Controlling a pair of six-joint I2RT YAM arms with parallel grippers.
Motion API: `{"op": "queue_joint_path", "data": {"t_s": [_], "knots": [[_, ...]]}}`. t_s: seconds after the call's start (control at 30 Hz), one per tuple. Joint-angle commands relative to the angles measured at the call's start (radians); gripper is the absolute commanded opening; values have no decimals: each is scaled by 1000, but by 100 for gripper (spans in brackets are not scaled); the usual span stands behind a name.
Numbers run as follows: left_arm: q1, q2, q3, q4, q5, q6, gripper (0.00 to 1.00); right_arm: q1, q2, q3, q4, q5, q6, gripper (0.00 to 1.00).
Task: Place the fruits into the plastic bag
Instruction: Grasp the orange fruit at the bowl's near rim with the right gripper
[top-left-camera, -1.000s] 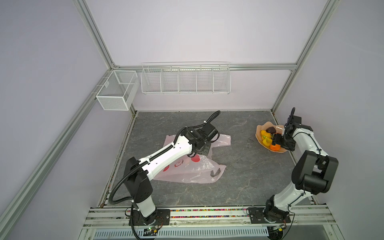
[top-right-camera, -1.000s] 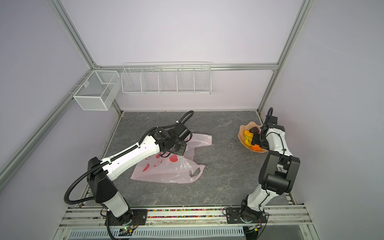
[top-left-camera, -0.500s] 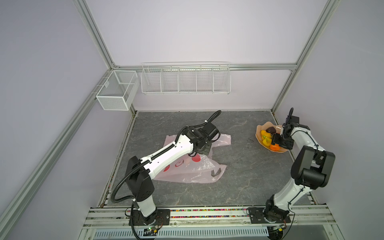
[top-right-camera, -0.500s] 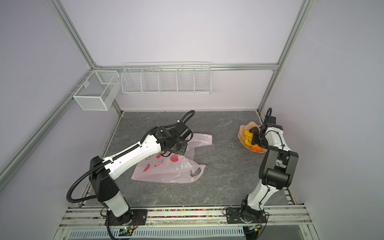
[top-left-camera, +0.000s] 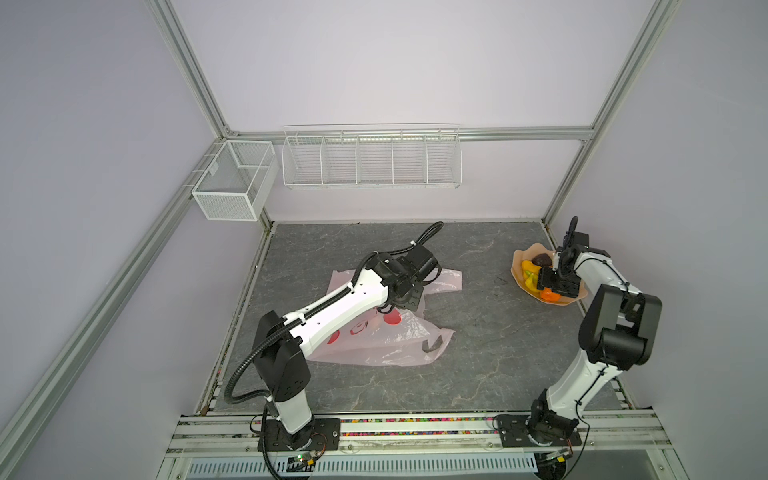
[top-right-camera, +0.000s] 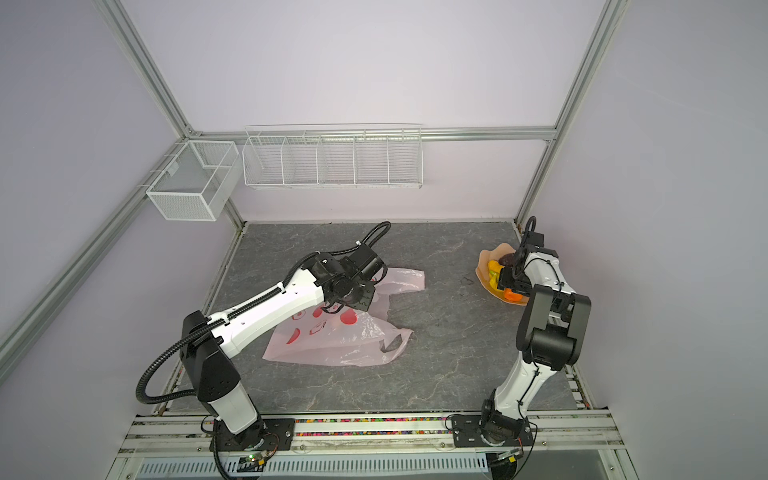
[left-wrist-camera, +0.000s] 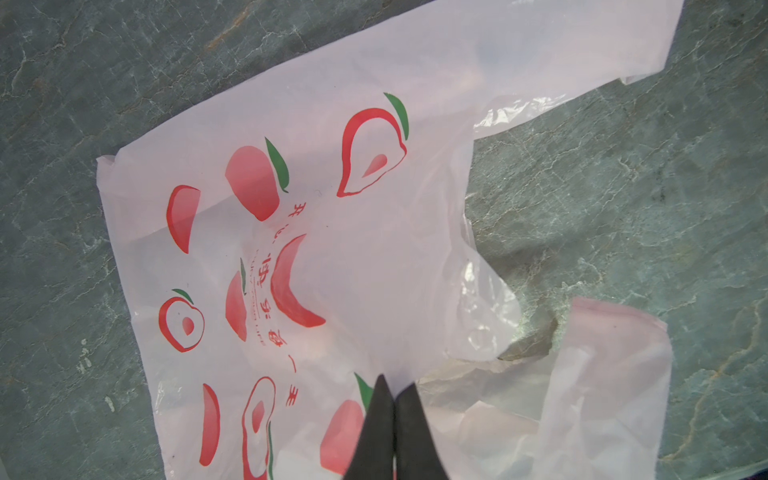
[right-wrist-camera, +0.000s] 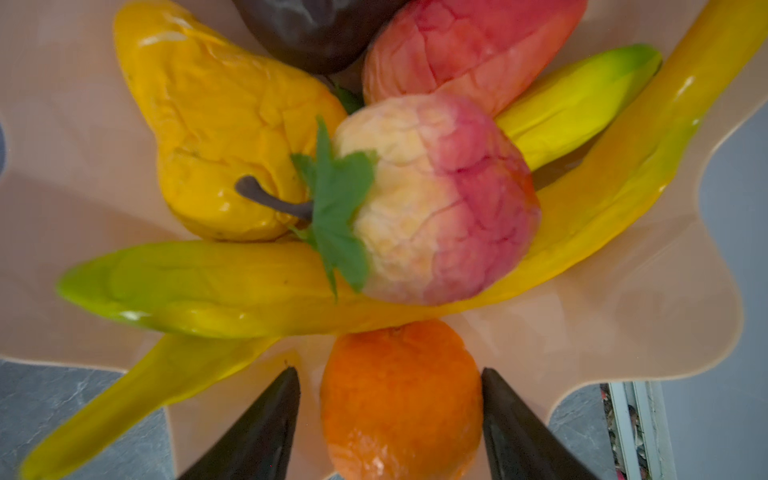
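Observation:
The plastic bag (top-left-camera: 386, 340) (top-right-camera: 345, 340) lies mid-table, pale pink with red peach prints (left-wrist-camera: 374, 208). My left gripper (left-wrist-camera: 397, 380) (top-left-camera: 405, 305) is shut and empty above the bag, which lies flat below the tips. The fruits (top-left-camera: 530, 270) sit heaped on the peach wavy plate (top-left-camera: 517, 270) (right-wrist-camera: 623, 332) at the right edge. Among them are a banana (right-wrist-camera: 208, 286), a yellow pear-shaped piece (right-wrist-camera: 224, 124), a pink-cream one (right-wrist-camera: 440, 199) and a dark one (right-wrist-camera: 316, 29). My right gripper (right-wrist-camera: 387, 369) (top-left-camera: 547, 291) is open, a finger on each side of the orange (right-wrist-camera: 399, 399).
The plate stands close to the right frame post and side wall. A white wire rack (top-left-camera: 370, 162) and a mesh box (top-left-camera: 232, 187) hang on the back and left rails. Grey stone-patterned table (top-left-camera: 478, 353) lies between bag and plate.
The right gripper has settled lower over the near side of the plate, around the orange, and its jaws have narrowed slightly. The left arm and the bag have stayed put.

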Motion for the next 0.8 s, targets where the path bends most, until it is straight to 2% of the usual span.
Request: {"op": "queue_joint_path", "data": {"t_s": [0.0, 0.4, 0.77], "knots": [[4, 10, 36, -25, -8, -1, 0, 3, 19, 22, 0, 13, -19, 64], [4, 0, 34, -35, -18, 2, 0, 2, -10, 29, -11, 27, 23, 36], [3, -9, 35, -35, -18, 6, 0, 4, -137, 24, -36, -29, 72, 33]]}}
